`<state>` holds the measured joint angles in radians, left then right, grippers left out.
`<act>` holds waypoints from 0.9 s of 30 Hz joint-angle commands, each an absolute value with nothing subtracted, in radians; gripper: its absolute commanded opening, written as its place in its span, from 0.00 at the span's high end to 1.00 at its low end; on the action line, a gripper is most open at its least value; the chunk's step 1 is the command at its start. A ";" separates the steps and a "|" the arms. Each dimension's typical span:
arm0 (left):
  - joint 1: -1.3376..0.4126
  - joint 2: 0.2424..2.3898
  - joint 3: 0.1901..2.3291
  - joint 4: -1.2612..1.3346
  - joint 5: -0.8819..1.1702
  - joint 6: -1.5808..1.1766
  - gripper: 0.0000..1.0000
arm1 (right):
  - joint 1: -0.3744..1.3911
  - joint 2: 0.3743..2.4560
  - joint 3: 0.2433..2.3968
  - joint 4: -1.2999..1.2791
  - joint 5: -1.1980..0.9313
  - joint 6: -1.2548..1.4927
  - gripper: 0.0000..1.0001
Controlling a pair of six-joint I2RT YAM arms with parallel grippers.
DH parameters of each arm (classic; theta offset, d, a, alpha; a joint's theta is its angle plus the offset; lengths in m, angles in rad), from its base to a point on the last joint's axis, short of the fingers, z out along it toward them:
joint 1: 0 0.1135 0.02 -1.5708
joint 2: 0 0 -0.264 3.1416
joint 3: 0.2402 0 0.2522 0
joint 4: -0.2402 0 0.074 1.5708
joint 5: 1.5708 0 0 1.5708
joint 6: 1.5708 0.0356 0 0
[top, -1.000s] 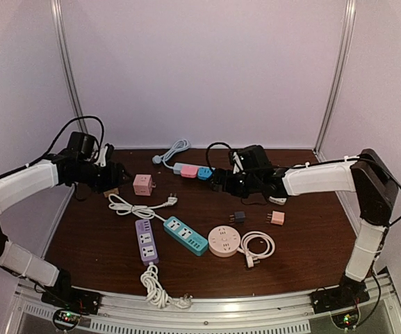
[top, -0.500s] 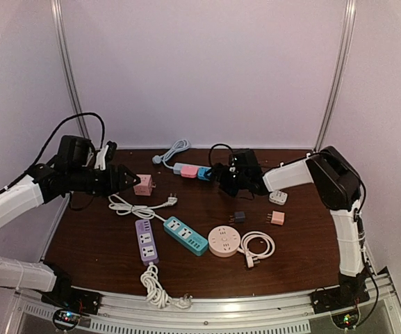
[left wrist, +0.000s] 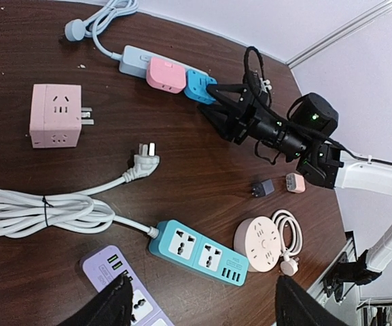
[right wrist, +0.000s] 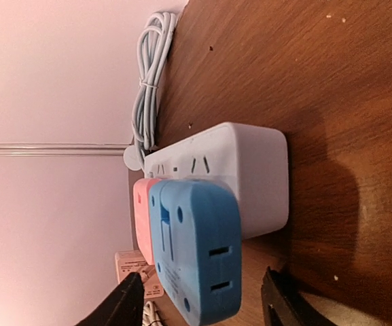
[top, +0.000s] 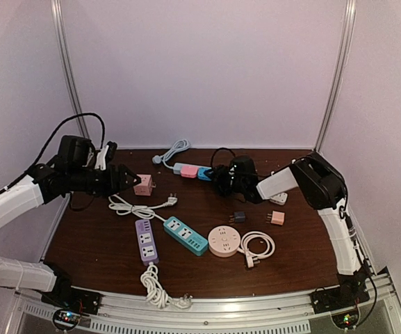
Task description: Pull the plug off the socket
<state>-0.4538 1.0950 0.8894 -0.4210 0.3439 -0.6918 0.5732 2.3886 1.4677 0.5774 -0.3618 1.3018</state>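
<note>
Both pincers stand open: your right gripper (right wrist: 202,285) straddles the blue plug (right wrist: 196,238) in the power strip (right wrist: 243,176), seemingly not touching; your left gripper (top: 127,179) hovers empty at frame left.

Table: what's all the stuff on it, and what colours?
Power strips: three; pale strip at the back, purple strip and teal strip in front.
Plugged-in adapters: two; pink adapter and blue adapter, on the pale strip.
Cube socket: one, pink, left.
Round socket: one, pink, front.
Loose plugs: three; dark plug, small pink plug, white plug; right.
Coiled cords: four, white, by the strips and round socket.
Left gripper: black, open, by the cube socket.
Right gripper: black, open around the blue adapter.
</note>
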 commanded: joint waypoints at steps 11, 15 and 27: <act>-0.489 1.124 0.890 -0.355 0.345 -0.725 0.27 | 0.540 2.486 1.505 0.771 -0.405 1.512 0.80; -0.507 1.155 0.887 -0.315 0.345 -0.737 0.27 | 0.538 2.442 1.431 0.822 -0.429 1.535 0.93; -0.615 1.376 0.979 -0.186 0.356 -0.760 0.27 | 0.569 2.276 1.050 1.101 -0.504 1.650 1.00</act>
